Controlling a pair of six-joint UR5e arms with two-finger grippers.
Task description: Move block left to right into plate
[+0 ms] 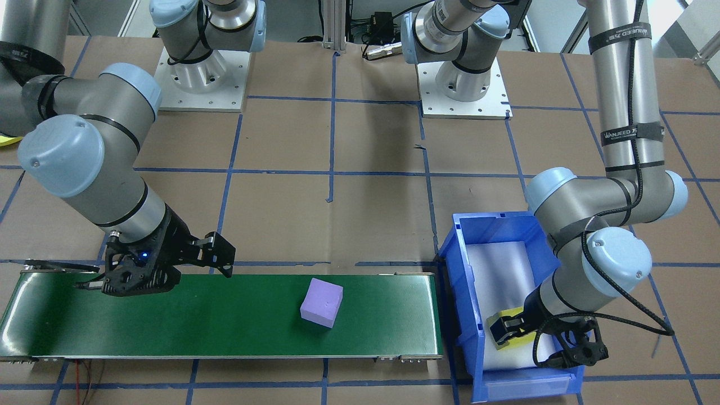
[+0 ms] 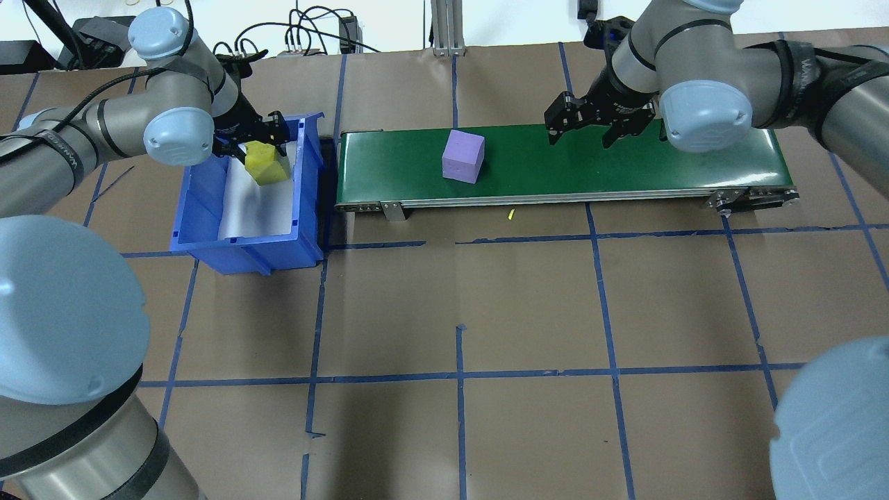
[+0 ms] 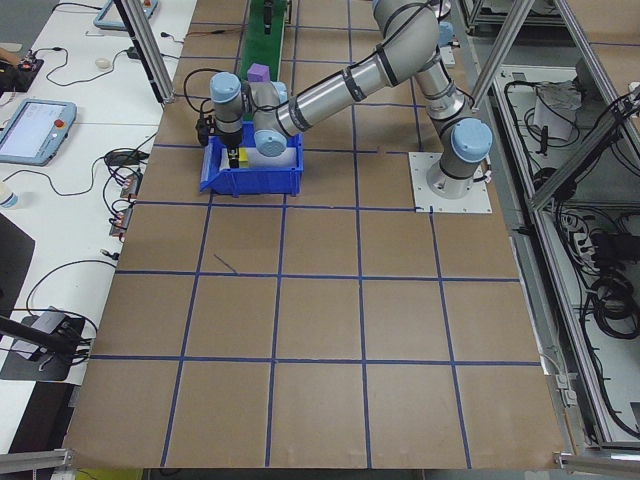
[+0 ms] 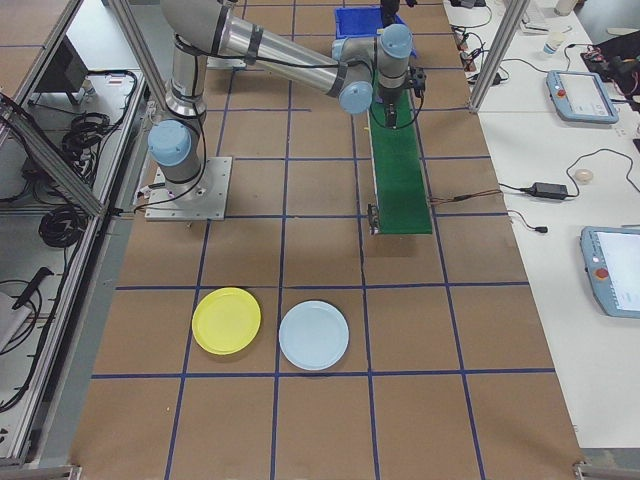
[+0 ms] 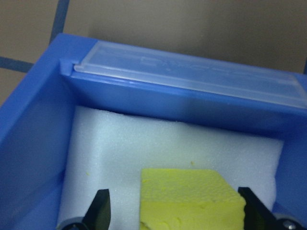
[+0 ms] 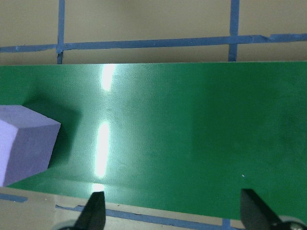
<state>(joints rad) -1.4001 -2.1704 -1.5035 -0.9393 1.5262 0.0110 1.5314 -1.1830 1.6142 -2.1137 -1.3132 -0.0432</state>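
1. Left gripper (image 2: 251, 141) down inside blue bin (image 2: 201, 208), fingers spread, yellow block (image 2: 266, 164) between them; contact not clear.
2. Purple block (image 2: 463, 156) resting on green conveyor belt (image 2: 625, 167), toward the bin end.
3. Right gripper (image 2: 582, 125) hanging spread and empty over the belt, well apart from purple block.
4. Yellow plate (image 4: 227, 320) far down the table on robot's right, beside pale blue plate (image 4: 314, 335), well apart from both grippers.

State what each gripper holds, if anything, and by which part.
The left gripper straddles the yellow block in the blue bin, but whether the fingers press its sides cannot be told. The right gripper is open and holds nothing.
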